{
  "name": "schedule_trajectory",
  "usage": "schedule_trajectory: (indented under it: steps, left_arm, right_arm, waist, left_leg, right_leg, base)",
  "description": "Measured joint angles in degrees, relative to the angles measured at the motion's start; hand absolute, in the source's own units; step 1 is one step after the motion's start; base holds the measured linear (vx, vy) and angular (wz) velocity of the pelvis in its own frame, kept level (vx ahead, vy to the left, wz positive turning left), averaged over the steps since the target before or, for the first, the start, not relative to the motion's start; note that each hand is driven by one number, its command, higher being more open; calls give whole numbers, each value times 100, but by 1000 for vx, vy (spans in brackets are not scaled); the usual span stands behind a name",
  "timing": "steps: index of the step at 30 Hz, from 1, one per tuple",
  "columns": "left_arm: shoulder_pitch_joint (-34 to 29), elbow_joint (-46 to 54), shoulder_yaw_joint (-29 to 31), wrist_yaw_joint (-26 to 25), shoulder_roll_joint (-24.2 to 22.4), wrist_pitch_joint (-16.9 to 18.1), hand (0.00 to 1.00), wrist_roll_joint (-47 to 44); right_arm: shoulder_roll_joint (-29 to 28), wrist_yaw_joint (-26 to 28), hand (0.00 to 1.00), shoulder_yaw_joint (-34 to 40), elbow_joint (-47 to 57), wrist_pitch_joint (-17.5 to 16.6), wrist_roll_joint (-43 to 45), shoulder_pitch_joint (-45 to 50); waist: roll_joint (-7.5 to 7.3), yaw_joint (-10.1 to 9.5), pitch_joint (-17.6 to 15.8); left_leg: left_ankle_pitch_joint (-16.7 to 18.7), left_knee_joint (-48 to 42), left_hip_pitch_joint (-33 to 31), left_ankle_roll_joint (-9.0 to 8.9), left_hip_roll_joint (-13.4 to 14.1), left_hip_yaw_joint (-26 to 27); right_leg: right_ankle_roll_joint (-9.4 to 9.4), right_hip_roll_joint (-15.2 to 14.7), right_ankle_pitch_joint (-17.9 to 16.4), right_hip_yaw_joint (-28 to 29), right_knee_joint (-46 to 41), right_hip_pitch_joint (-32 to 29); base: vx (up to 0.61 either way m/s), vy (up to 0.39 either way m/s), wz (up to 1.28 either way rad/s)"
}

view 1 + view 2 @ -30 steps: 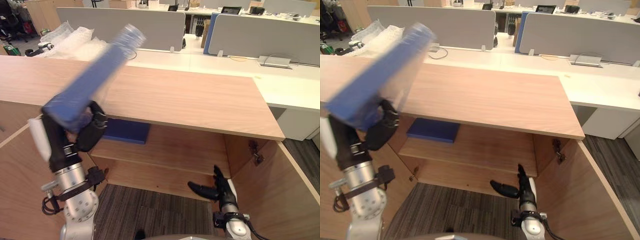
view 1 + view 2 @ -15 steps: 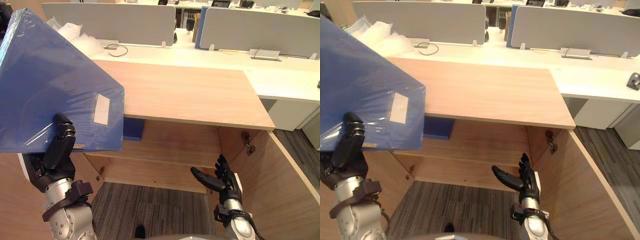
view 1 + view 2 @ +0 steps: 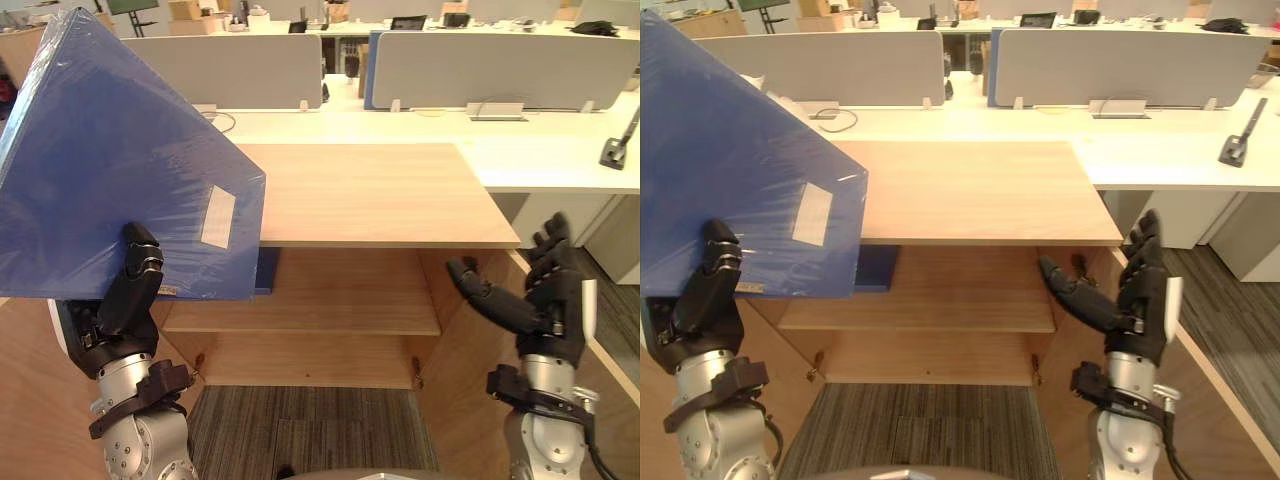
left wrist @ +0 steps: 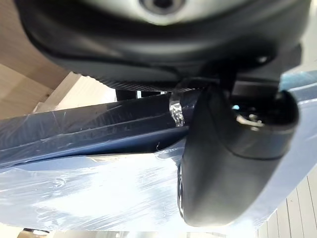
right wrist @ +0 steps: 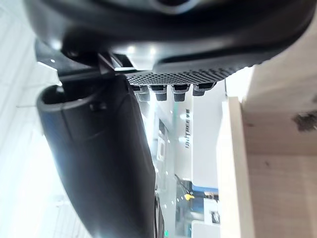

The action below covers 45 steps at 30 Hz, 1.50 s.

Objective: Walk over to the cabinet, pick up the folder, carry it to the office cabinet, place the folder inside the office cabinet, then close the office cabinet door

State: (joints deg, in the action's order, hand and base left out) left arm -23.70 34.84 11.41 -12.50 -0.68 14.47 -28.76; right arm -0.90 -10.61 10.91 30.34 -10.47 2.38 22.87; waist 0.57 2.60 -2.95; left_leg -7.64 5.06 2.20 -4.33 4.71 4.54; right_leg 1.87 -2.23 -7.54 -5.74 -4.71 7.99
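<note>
Office cabinet (image 3: 380, 190) stands open, pale wood, flat top bare. One shelf (image 3: 340, 300) inside; on its left end lies a flat dark blue item (image 3: 878, 270), mostly hidden behind the folder, so what it is cannot be told. Rest of the shelf and the space below it hold nothing that can be seen. Right door (image 3: 1065, 400) swung out toward the robot; left door (image 3: 30, 400) likewise out, low on the left side. Left hand (image 3: 125, 305) raised in front of the cabinet's left half, fingers laid up one face of the folder (image 3: 110, 180) and the thumb (image 4: 233, 163) pressed on the other face, pinching it near its lower edge. Folder is large, blue, wrapped in clear film, with a white label (image 3: 217, 216) near its right corner; held upright and tilted, its top corner up level with the grey partitions (image 3: 500, 70), its lower right corner overlapping the cabinet's top edge in view. It is outside the cabinet, above and left of the opening. Right hand (image 3: 540, 300) held up beside the right door, fingers straight and spread wide, thumb out toward the opening, touching nothing, well apart from the folder. White desk (image 3: 540, 150) runs behind the cabinet. Grey carpet (image 3: 300, 430) below.
</note>
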Motion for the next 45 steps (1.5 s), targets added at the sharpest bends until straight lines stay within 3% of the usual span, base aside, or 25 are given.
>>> schedule_trajectory:
  steps: [6,11,16,29,38,39,45]
  left_arm:
    - [288,-15,-167,259,125,-2,0,-2]
    - [912,-387,-251,923,571,7,0,-96]
    - [1146,-839,-543,1251,795,4,0,-224]
    - [2114,-1274,-1339,2356,1811,12,0,-212]
    - [2500,-1275,-1437,2329,2146,145,0,-209]
    - [2554,-1275,-1437,2325,2232,197,0,-219]
    - [2847,-1275,-1426,2229,2680,441,0,-221]
  right_arm:
    - [98,86,100,150,56,-64,349,-326]
    - [520,621,100,48,-49,-105,1148,-1012]
    - [843,948,100,-252,-425,-154,1649,-1599]
    - [1724,1587,100,-769,-1489,-186,2616,-3516]
    - [2435,1950,100,-1259,-1898,-209,2685,-4467]
    - [2563,1992,0,-1294,-1947,-210,2685,-4599]
    - [3386,2210,0,-1687,-2174,-212,2735,-5114]
  waist:
    - [5,81,49]
    - [43,75,96]
    - [29,73,134]
    - [6,-64,151]
    - [-85,-198,208]
    - [-91,-212,213]
    - [-116,-236,281]
  left_leg:
    - [-4,-1,10,18,40,195]
    - [-11,-1,24,27,45,242]
    - [-20,2,42,38,46,242]
    - [-115,31,87,74,25,107]
    - [-141,31,54,80,25,103]
    - [-144,31,50,82,23,97]
    - [-170,31,4,93,20,65]
  right_leg:
    - [10,25,61,191,1,-94]
    - [36,27,94,249,-7,-100]
    - [37,28,95,249,-24,-89]
    - [33,20,104,125,-49,7]
    - [23,25,165,120,15,12]
    - [22,25,170,115,20,13]
    - [20,28,211,94,70,9]
  base:
    - [-15,-2,-18]
    - [-15,0,-4]
    - [-6,0,0]
    - [-23,-3,5]
    - [-3,0,0]
    - [0,0,0]
    - [-7,-1,2]
